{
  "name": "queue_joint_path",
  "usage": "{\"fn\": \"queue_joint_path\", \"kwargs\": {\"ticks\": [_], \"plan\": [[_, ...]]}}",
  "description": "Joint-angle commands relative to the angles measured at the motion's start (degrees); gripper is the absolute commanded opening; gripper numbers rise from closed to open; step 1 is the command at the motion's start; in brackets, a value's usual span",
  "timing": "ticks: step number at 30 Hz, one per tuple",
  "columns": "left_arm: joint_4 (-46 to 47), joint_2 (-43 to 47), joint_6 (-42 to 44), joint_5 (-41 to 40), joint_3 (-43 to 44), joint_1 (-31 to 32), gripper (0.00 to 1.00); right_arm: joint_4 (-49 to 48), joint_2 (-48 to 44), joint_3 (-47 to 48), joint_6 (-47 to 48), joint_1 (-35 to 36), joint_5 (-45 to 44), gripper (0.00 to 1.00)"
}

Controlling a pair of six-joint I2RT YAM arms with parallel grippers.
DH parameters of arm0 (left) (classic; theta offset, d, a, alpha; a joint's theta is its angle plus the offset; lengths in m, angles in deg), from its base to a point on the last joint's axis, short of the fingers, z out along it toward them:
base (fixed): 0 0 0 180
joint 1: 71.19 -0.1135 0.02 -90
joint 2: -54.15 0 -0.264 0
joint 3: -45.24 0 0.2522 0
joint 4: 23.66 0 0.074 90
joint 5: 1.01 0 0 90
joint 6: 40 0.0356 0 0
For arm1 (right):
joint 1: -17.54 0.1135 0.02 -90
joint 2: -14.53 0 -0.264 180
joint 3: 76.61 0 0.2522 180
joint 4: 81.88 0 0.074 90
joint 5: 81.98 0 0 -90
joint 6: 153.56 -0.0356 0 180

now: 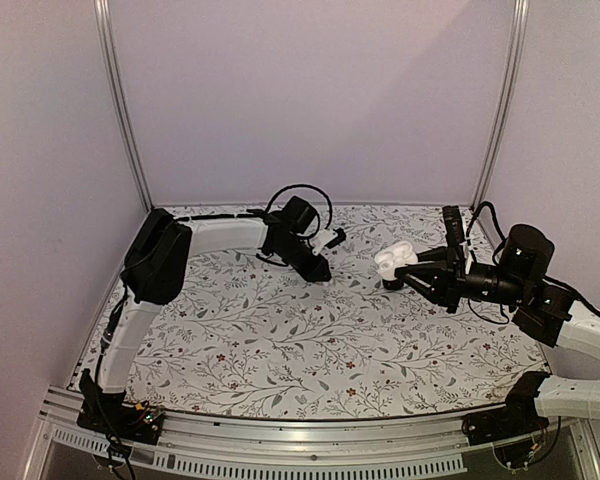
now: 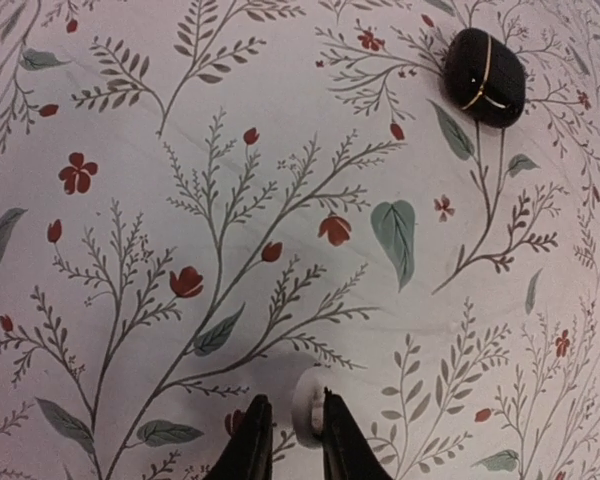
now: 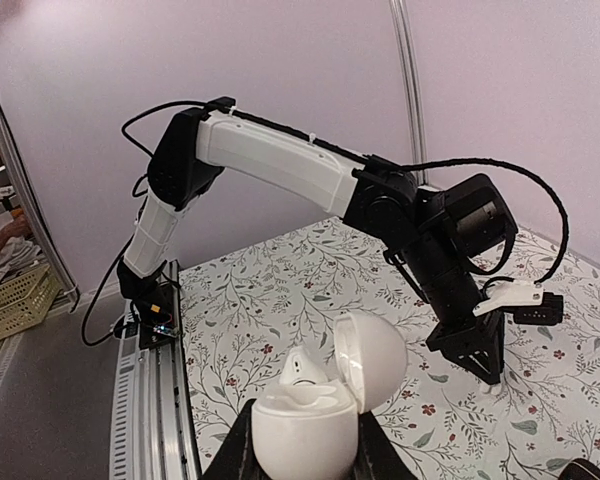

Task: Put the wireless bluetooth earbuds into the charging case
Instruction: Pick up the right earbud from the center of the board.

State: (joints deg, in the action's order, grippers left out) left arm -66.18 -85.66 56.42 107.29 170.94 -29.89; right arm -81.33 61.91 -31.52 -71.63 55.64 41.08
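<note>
item 1: right gripper (image 3: pixel 305 458). lower centre of the right wrist view. its two dark fingers are closed against the sides of the charging case (image 3: pixel 305 425) and hold it off the table.

item 2: charging case. white, rounded, with the lid hinged open and tipped toward the right of the frame. in the top view it is a white shape right of centre, at the tip of the right arm, above the floral table cover (image 1: pixel 280 340).

item 3: seated earbud (image 3: pixel 302 368). white, in the open well of the case, just left of the raised lid.

item 4: left gripper (image 2: pixel 293 415). bottom centre of the left wrist view. two dark fingers point down at the cover with only a narrow gap between them. whether the pads press on anything cannot be told.

item 5: loose earbud (image 2: pixel 308 402). small, white and roundish, lying on the cover at the tips of the left gripper. it sits in the gap and against the finger on the right of the frame. in the top view that gripper stands upper centre, well apart from the case.

item 6: black oval pebble (image 2: pixel 485 77). glossy, with a thin gold seam, lying on the cover in the upper right of the left wrist view, well apart from the fingers.

item 7: left arm (image 3: pixel 280 165). white links and black joints, crossing the right wrist view from upper left down to the cover at right.
</note>
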Motion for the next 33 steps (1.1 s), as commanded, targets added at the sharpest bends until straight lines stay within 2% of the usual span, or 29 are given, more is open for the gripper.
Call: {"fn": "queue_joint_path", "kwargs": {"ticks": [1, 7, 13, 17, 21, 27, 33], "plan": [[-3.33, -1.95, 2.05, 2.22, 1.53, 1.30, 0.16, 0.46, 0.02, 1.71, 0.64, -0.31, -0.71, 0.00], [-4.01, -1.62, 2.46, 1.88, 1.53, 1.45, 0.08, 0.55, -0.09, 1.71, 0.61, -0.31, -0.89, 0.00], [-3.31, -0.63, 1.47, -2.51, 1.69, 1.31, 0.00, 0.73, -0.34, 1.64, 0.60, -0.31, -1.27, 0.00], [-0.64, 3.76, 1.57, -3.53, -1.56, 1.33, 0.00, 0.82, -0.05, 1.58, 0.73, -0.31, -0.65, 0.00], [4.27, 12.36, 3.26, -4.72, -9.27, 0.90, 0.00, 0.82, -0.33, 1.83, 1.37, -0.30, 2.11, 0.00], [9.55, 29.90, 4.08, 1.95, -21.54, 0.41, 0.00, 1.74, 0.07, 3.42, 2.86, -0.31, 7.79, 0.00], [20.88, 52.00, 6.54, 5.19, -39.84, 6.90, 0.00, 2.75, 1.62, 5.36, 3.99, -0.31, 15.24, 0.00]]}}
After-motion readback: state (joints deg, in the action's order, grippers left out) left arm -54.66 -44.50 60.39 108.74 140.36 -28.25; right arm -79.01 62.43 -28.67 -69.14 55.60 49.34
